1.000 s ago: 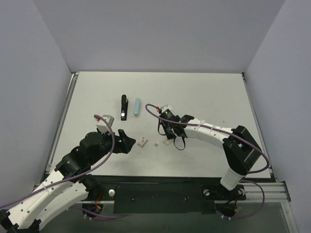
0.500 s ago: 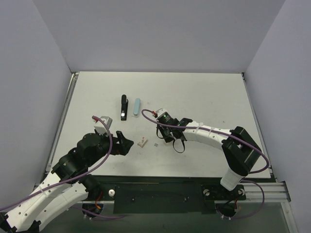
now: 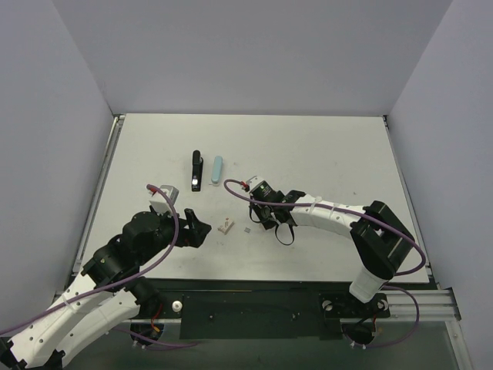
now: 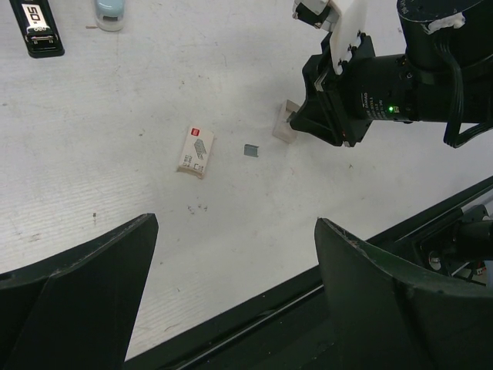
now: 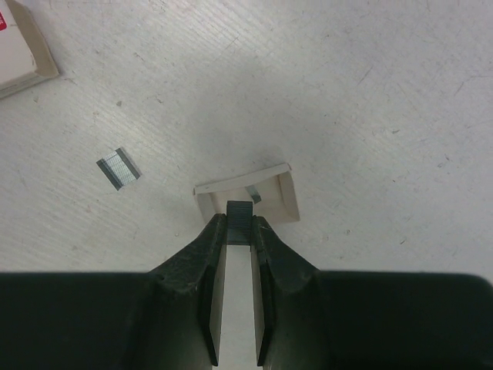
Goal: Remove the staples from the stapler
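While left pincer (image 4: 235, 270) gapes, right pincer (image 5: 239, 231) pinches staples (image 5: 239, 212) at an open box (image 5: 288, 202) holding a metal sliver (image 5: 254, 197).

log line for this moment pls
left gripper: open, hovering | right gripper: shut on staple strip at small tray | stapler: far side, apart from both arms

From where I stand, the white table (image 3: 331, 154) has a faintly ribbed surface, scuffed and speckled here and there. Toward its far left lies the black stapler (image 3: 196, 171), flat, its length running away from the arms, with a silvery patch at its near end. Just to its right, not touching, lies a shorter light-blue bar (image 3: 217, 169). Nearer the front there is a small white box (image 4: 196, 151) with a red mark, then a little grey strip of staples (image 4: 252, 150), then an open beige carton (image 5: 281, 196), all apart in a rough row.
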Available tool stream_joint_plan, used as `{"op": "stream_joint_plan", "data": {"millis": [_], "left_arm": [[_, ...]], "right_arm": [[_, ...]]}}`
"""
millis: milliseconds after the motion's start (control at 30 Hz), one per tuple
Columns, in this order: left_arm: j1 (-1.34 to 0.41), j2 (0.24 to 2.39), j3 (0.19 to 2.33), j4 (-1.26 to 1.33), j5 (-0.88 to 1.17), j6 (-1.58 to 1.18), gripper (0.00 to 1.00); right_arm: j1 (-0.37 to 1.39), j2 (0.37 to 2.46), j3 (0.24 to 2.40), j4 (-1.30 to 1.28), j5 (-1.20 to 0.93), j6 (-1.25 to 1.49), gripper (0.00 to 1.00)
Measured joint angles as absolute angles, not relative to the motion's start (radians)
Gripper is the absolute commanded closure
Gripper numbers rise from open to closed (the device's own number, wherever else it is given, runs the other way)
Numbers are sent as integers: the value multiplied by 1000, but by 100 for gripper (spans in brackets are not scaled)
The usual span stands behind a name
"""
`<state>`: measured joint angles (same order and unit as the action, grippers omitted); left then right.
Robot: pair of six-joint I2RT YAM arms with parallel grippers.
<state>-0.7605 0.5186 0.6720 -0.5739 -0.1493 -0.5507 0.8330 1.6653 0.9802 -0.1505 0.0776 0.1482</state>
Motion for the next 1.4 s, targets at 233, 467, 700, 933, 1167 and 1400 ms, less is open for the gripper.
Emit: {"op": "stream_joint_plan", "data": {"millis": [233, 467, 700, 933, 1167, 1400], "left_arm": [[-760, 519, 672, -574, -149, -544, 6], [-760, 519, 672, -574, -149, -542, 6], [-760, 517, 672, -574, -149, -542, 6], [-760, 517, 672, -574, -149, -542, 6], [-760, 517, 672, -574, -149, -542, 6], [-760, 517, 672, -574, -149, -542, 6]], "right_arm": [[833, 1666, 979, -134, 77, 132, 93], [833, 1666, 979, -130, 77, 128, 91], [832, 1672, 979, -130, 70, 126, 89], [832, 1700, 979, -123, 68, 126, 88], [832, 1700, 980, -119, 66, 126, 82], [832, 1700, 979, -118, 63, 126, 80]]}}
